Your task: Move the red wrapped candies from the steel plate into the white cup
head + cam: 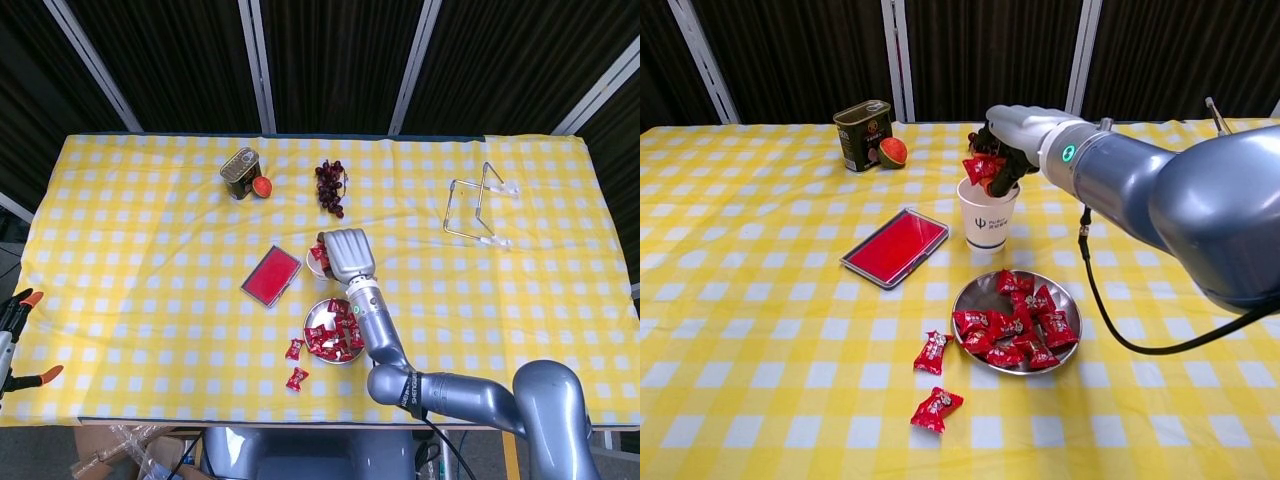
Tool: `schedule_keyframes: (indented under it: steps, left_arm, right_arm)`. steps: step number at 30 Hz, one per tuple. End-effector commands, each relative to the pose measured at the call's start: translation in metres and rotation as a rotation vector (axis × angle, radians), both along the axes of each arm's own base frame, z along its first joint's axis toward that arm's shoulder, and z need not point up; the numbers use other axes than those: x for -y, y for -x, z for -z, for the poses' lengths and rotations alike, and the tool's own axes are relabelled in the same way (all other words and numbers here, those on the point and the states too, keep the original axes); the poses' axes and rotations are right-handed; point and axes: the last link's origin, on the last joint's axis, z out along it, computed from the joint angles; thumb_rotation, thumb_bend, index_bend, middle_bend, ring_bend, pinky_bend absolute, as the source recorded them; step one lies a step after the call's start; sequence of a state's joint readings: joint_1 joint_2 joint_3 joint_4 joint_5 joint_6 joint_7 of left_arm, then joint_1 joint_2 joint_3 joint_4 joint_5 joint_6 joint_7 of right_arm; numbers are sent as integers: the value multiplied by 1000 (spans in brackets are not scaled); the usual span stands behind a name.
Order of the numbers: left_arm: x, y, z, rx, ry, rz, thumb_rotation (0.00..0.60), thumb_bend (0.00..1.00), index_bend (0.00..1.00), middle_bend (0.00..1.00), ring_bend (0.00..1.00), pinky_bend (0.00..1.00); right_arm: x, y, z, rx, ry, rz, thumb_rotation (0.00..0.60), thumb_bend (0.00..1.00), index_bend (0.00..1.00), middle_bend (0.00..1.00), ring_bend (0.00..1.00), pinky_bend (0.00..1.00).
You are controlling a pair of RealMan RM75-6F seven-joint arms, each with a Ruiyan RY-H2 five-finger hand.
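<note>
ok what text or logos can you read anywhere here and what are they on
White cup: a dark trident-like "ψ" logo, with small print beside it too blurred to read.
Tin can: a printed label, too small to read.
Red wrapped candies: pale markings on the wrappers, unreadable.
Black strap on my right arm: white lettering, too small to read clearly.
Nothing else shows text.
</note>
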State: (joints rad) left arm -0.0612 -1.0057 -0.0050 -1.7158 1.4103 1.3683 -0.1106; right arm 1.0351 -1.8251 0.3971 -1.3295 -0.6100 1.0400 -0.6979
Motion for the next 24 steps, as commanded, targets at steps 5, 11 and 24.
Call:
schedule_keyframes:
  steps: [5,11,24]
  left_arm:
    - [0,0,0,-1,2,0,600,24,0,0,0,0]
    - [0,0,0,-1,2,-2,600,24,0,0,0,0]
    - [0,-1,0,-8,-3,2,600,25,0,0,0,0]
  right_arm:
    - [1,3,-1,0,3,3,600,604,536,780,907,998]
    - [1,5,-3,-7,9,0,600,601,447,780,904,998]
    - [-6,3,-5,-14,12,-15,600,523,284,780,899,998]
